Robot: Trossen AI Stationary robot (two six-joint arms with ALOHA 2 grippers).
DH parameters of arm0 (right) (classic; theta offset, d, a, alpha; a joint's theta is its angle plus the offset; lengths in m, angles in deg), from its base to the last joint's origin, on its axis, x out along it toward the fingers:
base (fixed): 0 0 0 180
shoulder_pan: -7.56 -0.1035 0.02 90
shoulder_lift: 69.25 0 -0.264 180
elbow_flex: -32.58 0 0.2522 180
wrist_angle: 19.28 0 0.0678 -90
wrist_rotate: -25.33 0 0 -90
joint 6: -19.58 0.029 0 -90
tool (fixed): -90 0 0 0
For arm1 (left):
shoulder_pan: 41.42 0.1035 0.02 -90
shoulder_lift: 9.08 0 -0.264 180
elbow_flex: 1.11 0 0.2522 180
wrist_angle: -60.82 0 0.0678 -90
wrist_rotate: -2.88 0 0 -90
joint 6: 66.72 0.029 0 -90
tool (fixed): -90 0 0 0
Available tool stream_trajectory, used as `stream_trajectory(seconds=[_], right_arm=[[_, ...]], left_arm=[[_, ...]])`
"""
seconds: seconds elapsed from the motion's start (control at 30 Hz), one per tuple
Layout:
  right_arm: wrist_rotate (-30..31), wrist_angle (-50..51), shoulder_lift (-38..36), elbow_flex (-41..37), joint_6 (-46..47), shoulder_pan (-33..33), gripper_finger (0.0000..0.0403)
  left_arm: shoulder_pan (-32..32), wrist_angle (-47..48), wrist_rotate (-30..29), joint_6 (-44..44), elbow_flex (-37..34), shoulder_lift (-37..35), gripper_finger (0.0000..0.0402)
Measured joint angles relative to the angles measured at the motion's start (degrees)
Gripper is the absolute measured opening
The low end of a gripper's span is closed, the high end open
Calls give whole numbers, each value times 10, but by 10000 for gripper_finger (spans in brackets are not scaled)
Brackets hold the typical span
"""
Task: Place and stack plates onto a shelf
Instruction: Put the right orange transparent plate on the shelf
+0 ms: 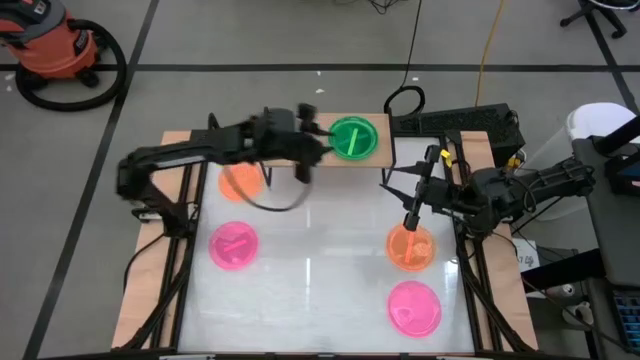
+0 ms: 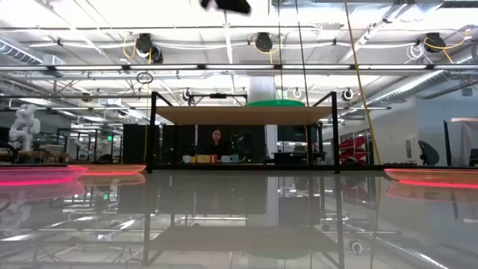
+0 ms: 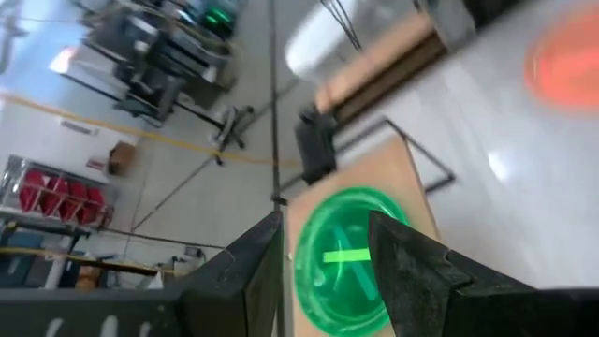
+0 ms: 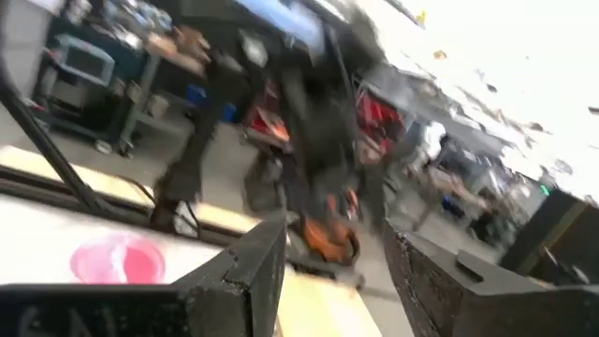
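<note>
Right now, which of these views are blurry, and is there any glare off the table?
The right wrist view is heavily motion-smeared; only a round pink plastic plate reads through it. The left wrist view is softer, yet the round green translucent plate stays legible between the left hand fingers. The low view's glossy white tabletop mirrors the ceiling lights and the light-wood shelf. The high view is fairly sharp.

White table (image 1: 320, 280) bears four plates — shelf (image 1: 300, 152) holds a green plate (image 1: 352, 138).

We count five round translucent plastic plates (one green (image 1: 352, 139), two orange (image 1: 240, 181) (image 1: 411, 248), two pink (image 1: 234, 245) (image 1: 414, 306)); one light-wood shelf (image 1: 410, 148); two dark arms.
</note>
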Motion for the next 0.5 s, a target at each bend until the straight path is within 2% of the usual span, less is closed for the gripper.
stream_trajectory(seconds=[0.17,0.27,0.4,0.5], right_arm=[[29,78,-4,0,60,0,160],[25,174,-5,0,116,0,160],[20,327,9,0,228,0,160],[-15,398,23,0,297,0,160]], left_arm=[[-7,47,16,-97,-1,-106,163],[-7,47,28,-150,-29,-167,163],[-5,23,28,-209,-118,-243,163],[-5,-35,32,-242,-216,-295,163]])
